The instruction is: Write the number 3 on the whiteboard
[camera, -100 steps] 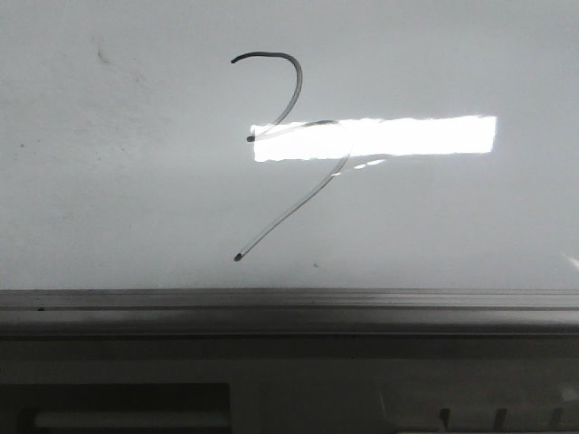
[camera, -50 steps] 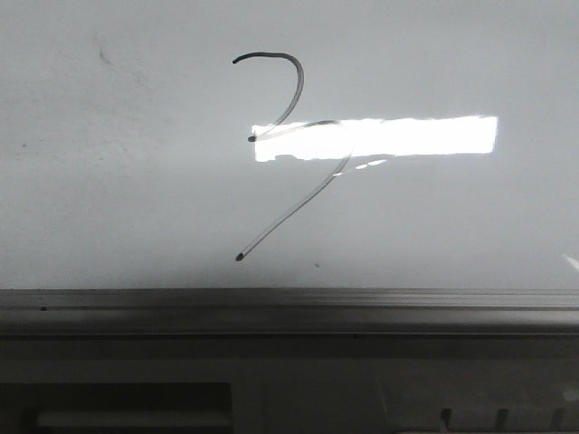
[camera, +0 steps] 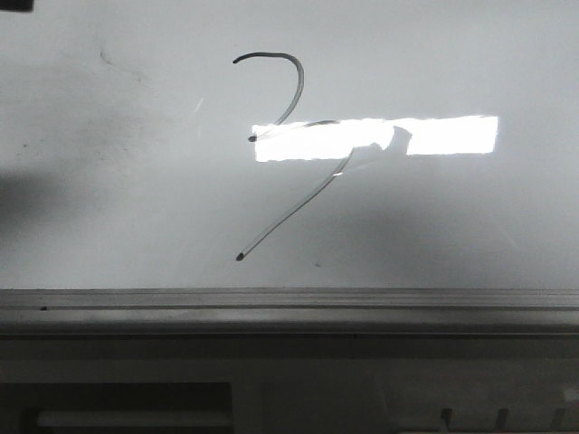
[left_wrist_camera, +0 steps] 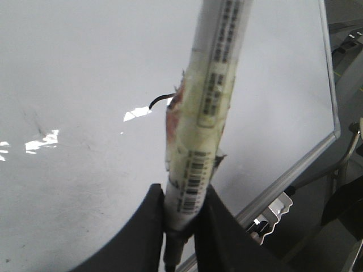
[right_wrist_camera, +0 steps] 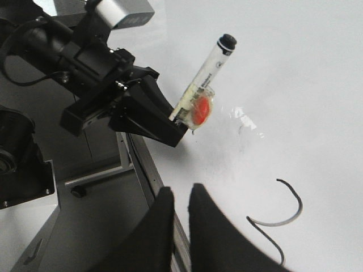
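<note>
The number 3 (camera: 301, 86) is a thin black line on the whiteboard (camera: 136, 199), with a hooked top and a long tail that ends in a dot. Its hook also shows in the right wrist view (right_wrist_camera: 299, 207), and a short piece in the left wrist view (left_wrist_camera: 159, 101). My left gripper (left_wrist_camera: 182, 192) is shut on a clear marker (left_wrist_camera: 207, 113) wrapped in yellowish tape. In the right wrist view it (right_wrist_camera: 178, 127) holds the marker (right_wrist_camera: 210, 68) over the board, away from the drawn 3. My right gripper (right_wrist_camera: 181, 195) is open and empty over the board's edge.
A grey ridged metal rail (camera: 289, 303) runs along the board's near edge. A bright rectangular glare (camera: 443, 136) lies across the 3. The board's metal edge (left_wrist_camera: 330, 85) and a stand frame (right_wrist_camera: 96, 175) lie beside the arms. A dark shape (camera: 14, 4) shows at the top left corner.
A dark shape has come in at the top left corner of the front view. A shadow has spread on the board's left, and a reflection now cuts into the glare. The 3 is unchanged.
</note>
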`<state>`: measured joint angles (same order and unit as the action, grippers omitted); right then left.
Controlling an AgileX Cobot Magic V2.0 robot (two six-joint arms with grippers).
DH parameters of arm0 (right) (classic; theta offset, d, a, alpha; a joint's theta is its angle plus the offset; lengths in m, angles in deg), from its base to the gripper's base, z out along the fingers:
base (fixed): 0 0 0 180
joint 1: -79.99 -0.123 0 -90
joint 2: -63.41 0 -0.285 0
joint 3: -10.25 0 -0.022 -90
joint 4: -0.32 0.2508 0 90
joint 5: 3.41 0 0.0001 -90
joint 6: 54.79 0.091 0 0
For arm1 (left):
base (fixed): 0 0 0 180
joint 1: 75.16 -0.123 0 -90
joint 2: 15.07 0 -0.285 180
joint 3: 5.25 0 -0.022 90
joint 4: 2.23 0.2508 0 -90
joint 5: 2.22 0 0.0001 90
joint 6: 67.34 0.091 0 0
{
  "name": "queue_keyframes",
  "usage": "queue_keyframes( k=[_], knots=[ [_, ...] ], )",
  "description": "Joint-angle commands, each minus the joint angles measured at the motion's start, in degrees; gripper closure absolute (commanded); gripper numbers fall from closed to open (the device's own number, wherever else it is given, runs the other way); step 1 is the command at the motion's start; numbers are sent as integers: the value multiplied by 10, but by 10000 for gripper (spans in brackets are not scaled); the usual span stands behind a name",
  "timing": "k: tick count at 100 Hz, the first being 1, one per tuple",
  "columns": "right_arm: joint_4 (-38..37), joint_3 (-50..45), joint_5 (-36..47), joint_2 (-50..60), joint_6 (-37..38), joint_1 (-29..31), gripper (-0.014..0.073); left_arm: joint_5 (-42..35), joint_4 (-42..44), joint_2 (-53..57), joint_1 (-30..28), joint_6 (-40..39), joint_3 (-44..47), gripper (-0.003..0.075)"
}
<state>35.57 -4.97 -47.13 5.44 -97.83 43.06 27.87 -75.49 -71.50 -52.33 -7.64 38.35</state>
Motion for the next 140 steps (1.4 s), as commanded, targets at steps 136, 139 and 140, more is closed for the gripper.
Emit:
queue_keyframes(
  k=[136,139,140],
  knots=[
    [29,-156,145,108,53,8,652,-408,-215,-202,213,75,-15,556],
    [29,-156,145,108,53,8,652,-411,-215,-202,213,75,-15,507],
    [29,-156,145,108,53,8,652,-413,-217,-202,213,75,-15,494]
  ],
)
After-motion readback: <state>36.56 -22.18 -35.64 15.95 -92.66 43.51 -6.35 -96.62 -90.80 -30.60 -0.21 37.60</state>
